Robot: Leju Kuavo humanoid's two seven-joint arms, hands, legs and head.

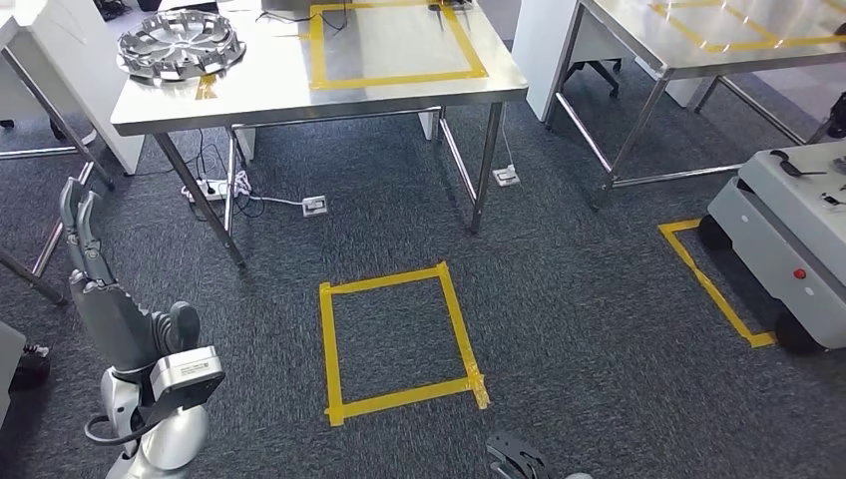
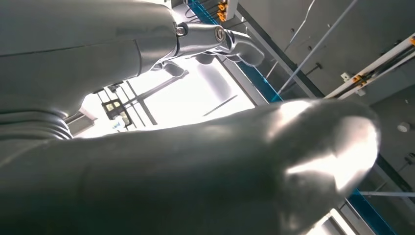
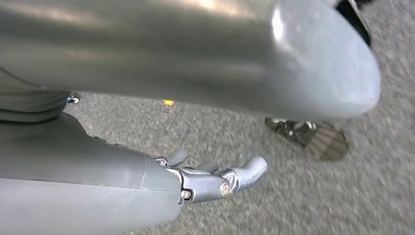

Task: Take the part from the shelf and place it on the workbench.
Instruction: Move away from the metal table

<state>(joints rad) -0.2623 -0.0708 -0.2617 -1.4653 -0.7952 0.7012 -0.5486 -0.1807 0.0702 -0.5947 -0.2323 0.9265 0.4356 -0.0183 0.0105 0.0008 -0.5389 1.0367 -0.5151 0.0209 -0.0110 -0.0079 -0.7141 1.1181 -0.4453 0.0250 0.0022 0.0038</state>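
As the head view showed it, the part (image 1: 181, 44) already lay on the far-left workbench (image 1: 289, 95), so I judged the placing done; my left hand (image 1: 95, 289) hung empty, fingers straight. At my left wrist nothing was grasped. At my right wrist, my right hand (image 3: 205, 178) hung released over carpet.

Robotics lab: steel workbenches (image 1: 299, 95), taped floor squares (image 1: 399, 344).
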